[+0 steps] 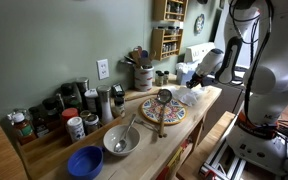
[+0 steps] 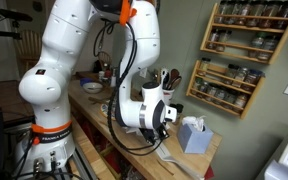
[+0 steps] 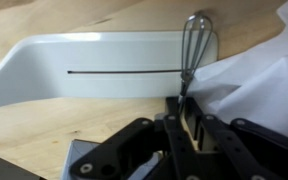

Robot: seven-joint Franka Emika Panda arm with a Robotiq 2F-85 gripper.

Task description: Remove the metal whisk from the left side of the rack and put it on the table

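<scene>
In the wrist view my gripper (image 3: 184, 112) is opening around the thin handle of the metal whisk (image 3: 195, 45). Its wire head points away from me, low over the pale wooden table (image 3: 44, 125) and in front of a white panel (image 3: 104, 70). In both exterior views the gripper (image 1: 191, 76) (image 2: 162, 118) hangs low over the table (image 1: 212, 98) (image 2: 134, 132), away from the brown wooden rack of jars (image 1: 167, 35) (image 2: 232, 55) on the wall. I cannot make out the whisk in the exterior views.
A utensil crock (image 1: 142, 74) stands under the rack. A patterned plate with a ladle (image 1: 162, 112), a bowl with a spoon (image 1: 121, 141), a blue bowl (image 1: 84, 161) and several jars (image 1: 64, 110) fill the table. A blue tissue box (image 2: 192, 136) and white tissue (image 3: 254, 70) lie close to the gripper.
</scene>
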